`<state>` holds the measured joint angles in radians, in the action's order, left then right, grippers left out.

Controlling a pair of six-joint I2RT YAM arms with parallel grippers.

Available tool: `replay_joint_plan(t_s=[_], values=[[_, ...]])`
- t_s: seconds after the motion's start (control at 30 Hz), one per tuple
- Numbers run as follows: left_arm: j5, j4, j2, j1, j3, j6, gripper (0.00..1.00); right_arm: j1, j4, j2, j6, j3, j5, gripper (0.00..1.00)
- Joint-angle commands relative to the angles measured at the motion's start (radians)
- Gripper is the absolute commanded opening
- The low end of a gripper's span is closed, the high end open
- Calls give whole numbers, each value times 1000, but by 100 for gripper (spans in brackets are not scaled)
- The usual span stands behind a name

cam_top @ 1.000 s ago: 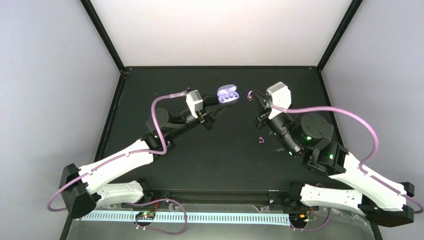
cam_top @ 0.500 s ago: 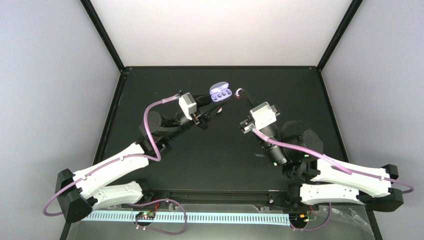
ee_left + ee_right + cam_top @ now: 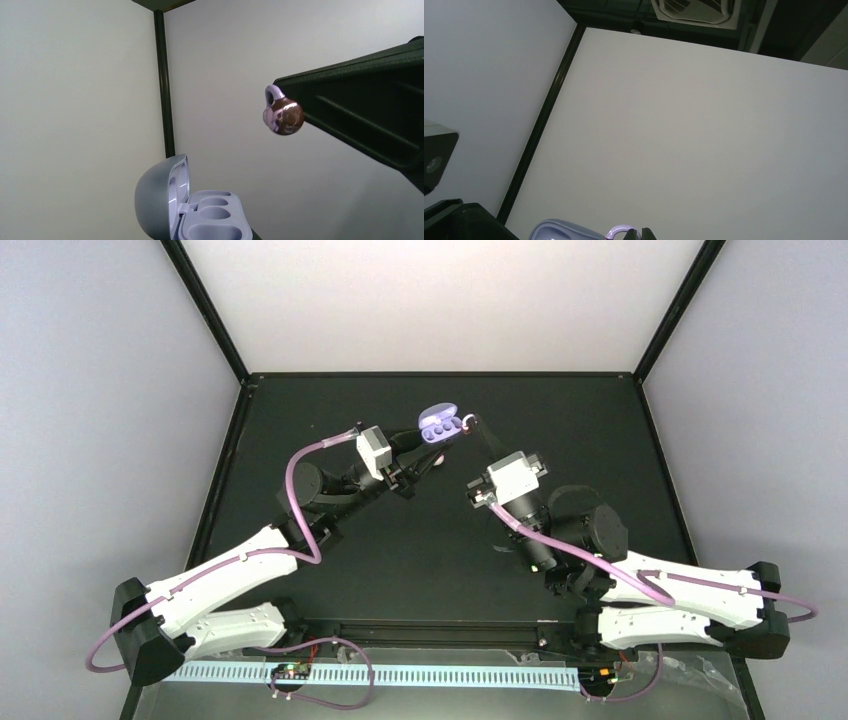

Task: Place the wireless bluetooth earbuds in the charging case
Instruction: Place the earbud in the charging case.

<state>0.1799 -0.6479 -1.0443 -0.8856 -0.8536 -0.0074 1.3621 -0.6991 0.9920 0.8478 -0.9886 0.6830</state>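
The purple earbud sat pinched in my closed right gripper, just beside the open purple charging case, which my left gripper clamped aloft near the table far edge. Both sockets looked empty; no bud was seated yet.

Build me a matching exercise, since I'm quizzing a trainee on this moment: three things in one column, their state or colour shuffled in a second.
Things:
1. charging case
2. purple earbud
3. table

States:
A. black
B. lid open, held up by the left gripper
C. pinched at the tip of the right gripper

Pairs: 1-B, 2-C, 3-A
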Motion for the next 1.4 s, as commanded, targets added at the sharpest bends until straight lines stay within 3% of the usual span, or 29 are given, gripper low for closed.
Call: replay_joint_plan(t_s=[0.0, 0.63, 1.37], values=[[24, -62, 5, -1, -16, -9, 2, 6, -62, 9, -27, 6, -30, 1], [83, -51, 10, -1, -22, -27, 1, 6, 114, -15, -157, -31, -88, 1], [95, -32, -11, -3, -53, -53, 2, 5, 44, 79, -90, -45, -65, 1]])
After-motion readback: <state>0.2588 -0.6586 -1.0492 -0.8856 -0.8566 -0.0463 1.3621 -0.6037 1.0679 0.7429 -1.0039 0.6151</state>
